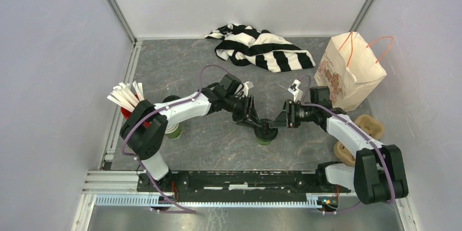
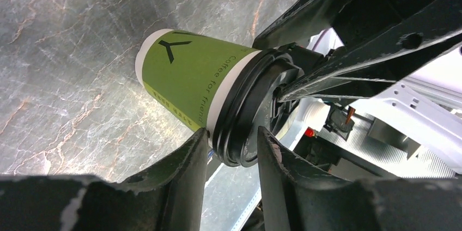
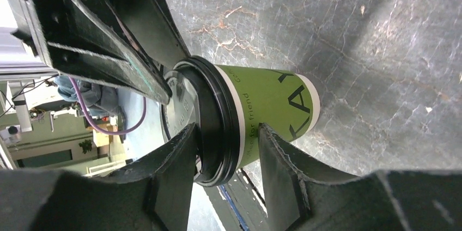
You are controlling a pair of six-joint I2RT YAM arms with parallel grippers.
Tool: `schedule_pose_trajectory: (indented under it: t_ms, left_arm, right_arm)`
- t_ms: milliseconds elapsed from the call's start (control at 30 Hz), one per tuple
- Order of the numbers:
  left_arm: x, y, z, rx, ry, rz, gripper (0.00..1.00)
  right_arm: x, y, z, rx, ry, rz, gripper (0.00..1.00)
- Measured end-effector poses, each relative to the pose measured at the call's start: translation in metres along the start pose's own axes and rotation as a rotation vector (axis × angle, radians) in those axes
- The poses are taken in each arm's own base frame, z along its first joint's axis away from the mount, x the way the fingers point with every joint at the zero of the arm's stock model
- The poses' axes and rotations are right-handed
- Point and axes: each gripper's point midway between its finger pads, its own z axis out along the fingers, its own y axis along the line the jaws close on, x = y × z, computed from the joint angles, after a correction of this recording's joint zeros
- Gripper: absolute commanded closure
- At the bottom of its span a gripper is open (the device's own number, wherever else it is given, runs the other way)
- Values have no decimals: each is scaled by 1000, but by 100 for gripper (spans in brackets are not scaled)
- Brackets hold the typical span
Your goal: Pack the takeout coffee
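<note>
Plain pale walls (image 1: 49,51) box in a grey marbled tabletop (image 1: 218,144); perhaps a workshop (image 3: 49,149) beyond, blurred.

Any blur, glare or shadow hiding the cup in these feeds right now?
Top view: even light, sharp, but the cup is small, partly covered by the left end effector and right end effector. Left wrist: cup print crisp, near fingers dark, soft. Right wrist: likewise, no glare.

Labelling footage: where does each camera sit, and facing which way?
Top external: above, behind the left arm and right arm, both visible, looking down at the grey table.
Left wrist: behind the left gripper, facing the black-lidded green paper cup.
Right wrist: behind the right gripper, facing it oppositely.
Shared: the cup.
</note>
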Motion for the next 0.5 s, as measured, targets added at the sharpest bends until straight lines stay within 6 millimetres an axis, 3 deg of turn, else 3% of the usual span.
schedule_pose_trajectory:
  t_ms: [100, 267, 400, 500]
  left_arm:
    - [5, 4, 1, -22, 5, -7, 55]
    - [18, 1, -1, -31, 14, 2, 42]
    - [21, 1, -2, -39, 16, 0, 29]
    - [21, 2, -3, -46, 18, -8, 29]
  right_arm:
    - [-8, -1, 4, 5, 1, -16, 43]
    - [-22, 1, 8, 26, 19, -46, 26]
    - [-32, 0, -4, 50, -24, -42, 17]
    - [-35, 1, -17, 65, -74, -41, 14]
